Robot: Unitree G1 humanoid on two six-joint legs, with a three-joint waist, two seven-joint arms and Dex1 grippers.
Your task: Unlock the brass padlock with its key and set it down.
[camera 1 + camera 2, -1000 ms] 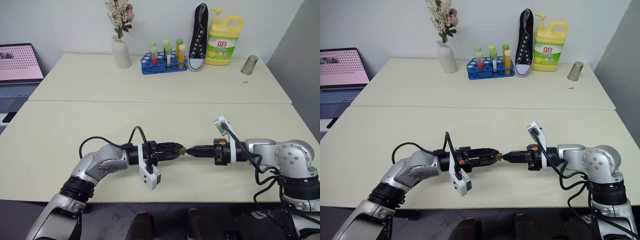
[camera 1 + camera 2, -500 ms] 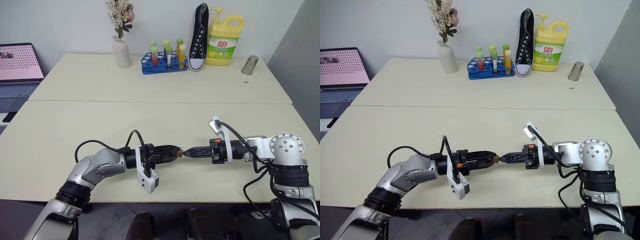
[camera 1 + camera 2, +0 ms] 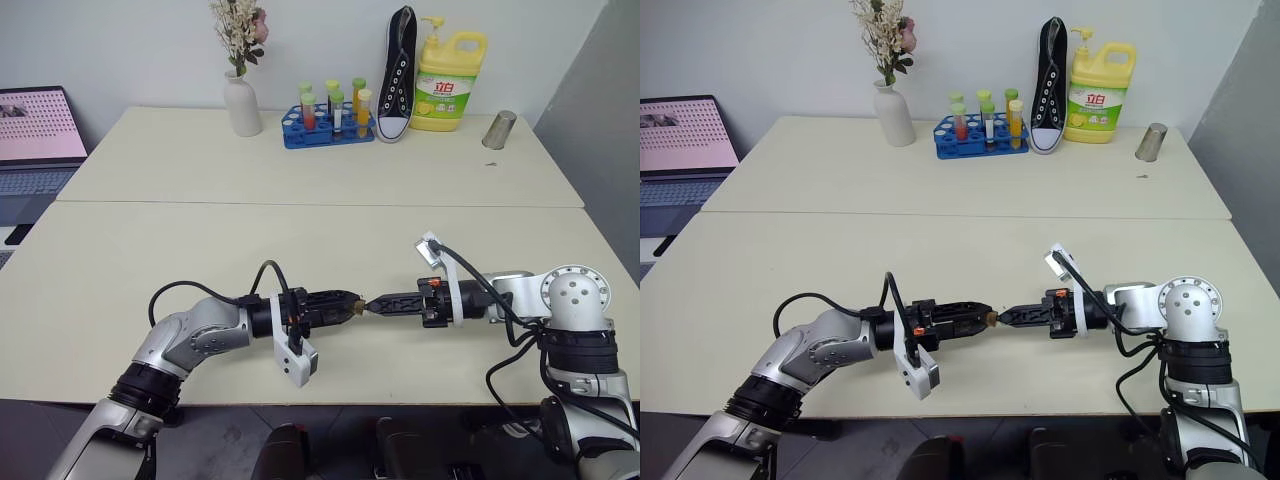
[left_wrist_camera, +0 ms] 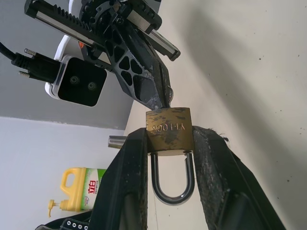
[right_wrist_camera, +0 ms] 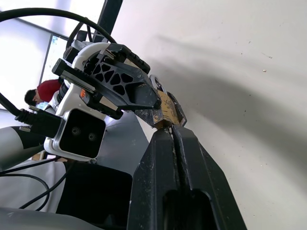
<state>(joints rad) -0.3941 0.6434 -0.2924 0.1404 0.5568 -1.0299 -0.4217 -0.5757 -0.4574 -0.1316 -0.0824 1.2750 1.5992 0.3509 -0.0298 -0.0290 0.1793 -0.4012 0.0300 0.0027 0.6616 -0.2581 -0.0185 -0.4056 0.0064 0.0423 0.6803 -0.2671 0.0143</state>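
**Padlock clamped in my left claw, right claw tip at its keyhole end**

On my left, my left claw [image 3: 345, 303] reaches in level over the front part of the pale table [image 3: 300, 160], pointing toward my right. Its two black fingers [image 4: 129, 187] are pinching the brass padlock [image 4: 169, 127] by its narrow side edges. The golden body sticks out past the fingertips and the silver shackle [image 4: 172, 184] hangs back between the fingers, looking closed. I judge it is held this way so the keyhole end faces my other arm and the body cannot twist when a key turns.

In the middle, above the table and not resting on it, the padlock's free end meets my right claw [image 3: 375, 303], which comes in from my right. Its fingers [image 5: 180, 158] are pressed together, tip right at the padlock's end face. Such a tight pinch suits a thin key, but I cannot make out the key itself; it would be hidden at the contact point if it is there.

I judge the unlocking is in hand and the setting down not yet done.

Far behind stand a vase [image 3: 241, 104], a tube rack [image 3: 325, 125], a shoe [image 3: 398, 70] and a yellow bottle [image 3: 448, 82].
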